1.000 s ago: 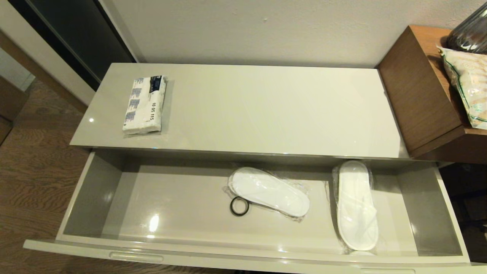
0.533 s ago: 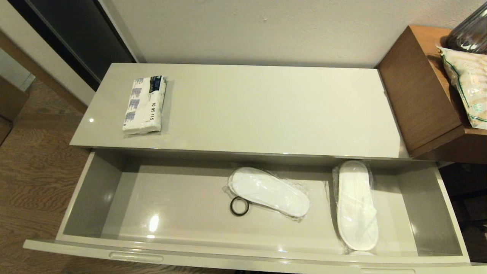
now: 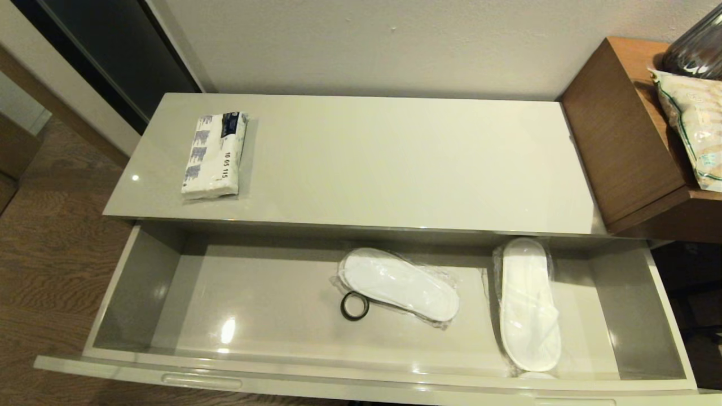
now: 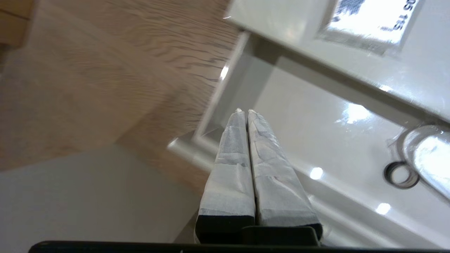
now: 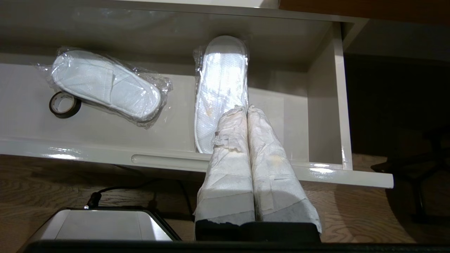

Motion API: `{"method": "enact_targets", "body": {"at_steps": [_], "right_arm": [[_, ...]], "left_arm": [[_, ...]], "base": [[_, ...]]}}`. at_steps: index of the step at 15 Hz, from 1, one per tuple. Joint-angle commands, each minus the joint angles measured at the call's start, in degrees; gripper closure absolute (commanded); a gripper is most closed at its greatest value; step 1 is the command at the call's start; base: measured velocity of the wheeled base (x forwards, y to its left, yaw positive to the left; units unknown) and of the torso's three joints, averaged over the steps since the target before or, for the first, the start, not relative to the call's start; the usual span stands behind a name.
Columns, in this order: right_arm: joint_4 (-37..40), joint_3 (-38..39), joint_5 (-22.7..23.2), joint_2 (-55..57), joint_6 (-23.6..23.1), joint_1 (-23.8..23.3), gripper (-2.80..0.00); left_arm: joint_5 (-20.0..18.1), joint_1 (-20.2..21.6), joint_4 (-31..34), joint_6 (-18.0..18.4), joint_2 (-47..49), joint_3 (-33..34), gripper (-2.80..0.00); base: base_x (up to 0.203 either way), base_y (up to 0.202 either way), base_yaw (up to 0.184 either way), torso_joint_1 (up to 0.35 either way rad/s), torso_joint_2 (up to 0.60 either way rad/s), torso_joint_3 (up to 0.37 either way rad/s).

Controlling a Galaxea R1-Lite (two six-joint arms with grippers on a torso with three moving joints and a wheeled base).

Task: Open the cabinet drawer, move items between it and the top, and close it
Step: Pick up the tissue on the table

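Left hand (image 4: 246, 111) pressed closed, empty, poised above the left front corner of the cabinet drawer (image 3: 141, 293). Right hand (image 5: 246, 108) likewise closed, empty, above the drawer's right front. Drawer pulled fully out, holding two wrapped slippers (image 3: 397, 285) and a tape roll (image 3: 355, 306). Tissue pack (image 3: 214, 155) behind the drawer, on the tabletop's (image 3: 395, 163) left end.

Neither arm shows in the head view. The left claw (image 4: 246, 111) has its two tape-wrapped fingers pressed together, tips touching and holding nothing. The right claw (image 5: 246, 106) is likewise closed, its wrapped fingers side by side and empty.
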Motion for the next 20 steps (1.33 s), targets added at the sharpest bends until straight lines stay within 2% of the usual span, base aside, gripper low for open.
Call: {"method": "enact_targets", "body": {"at_steps": [1, 5, 6, 8, 10, 14, 18, 20], "right_arm": [[0.0, 0.0, 0.0, -0.1, 0.0, 0.1, 0.00], [0.0, 0.0, 0.0, -0.1, 0.0, 0.1, 0.00], [0.0, 0.0, 0.0, -0.1, 0.0, 0.1, 0.00], [0.0, 0.0, 0.0, -0.1, 0.0, 0.1, 0.00], [0.0, 0.0, 0.0, -0.1, 0.0, 0.1, 0.00], [0.0, 0.0, 0.0, -0.1, 0.0, 0.1, 0.00], [0.0, 0.0, 0.0, -0.1, 0.0, 0.1, 0.00], [0.0, 0.0, 0.0, -0.1, 0.0, 0.1, 0.00]], "left_arm": [[-0.5, -1.6, -2.3, -0.2, 10.1, -0.2, 0.00], [-3.6, -3.1, -11.7, -0.6, 22.9, -0.6, 0.00], [-3.8, -4.0, -14.4, -0.6, 26.0, -0.8, -2.71], [-4.0, -6.8, -18.9, -1.1, 31.8, -3.4, -2.80], [-3.8, -9.1, -20.5, -3.2, 36.0, -9.5, -2.80], [-2.6, -10.3, -21.5, -4.4, 42.1, -16.6, -2.80], [1.4, -9.9, -22.3, -0.9, 48.4, -23.7, -2.80], [1.7, -9.8, -27.7, 2.4, 50.6, -24.9, -2.80]], "base": [[0.000, 0.000, 0.000, 0.000, 0.00, 0.000], [0.000, 0.000, 0.000, 0.000, 0.00, 0.000], [0.000, 0.000, 0.000, 0.000, 0.00, 0.000], [0.000, 0.000, 0.000, 0.000, 0.00, 0.000], [0.000, 0.000, 0.000, 0.000, 0.00, 0.000], [0.000, 0.000, 0.000, 0.000, 0.00, 0.000], [0.000, 0.000, 0.000, 0.000, 0.00, 0.000], [0.000, 0.000, 0.000, 0.000, 0.00, 0.000]]}}
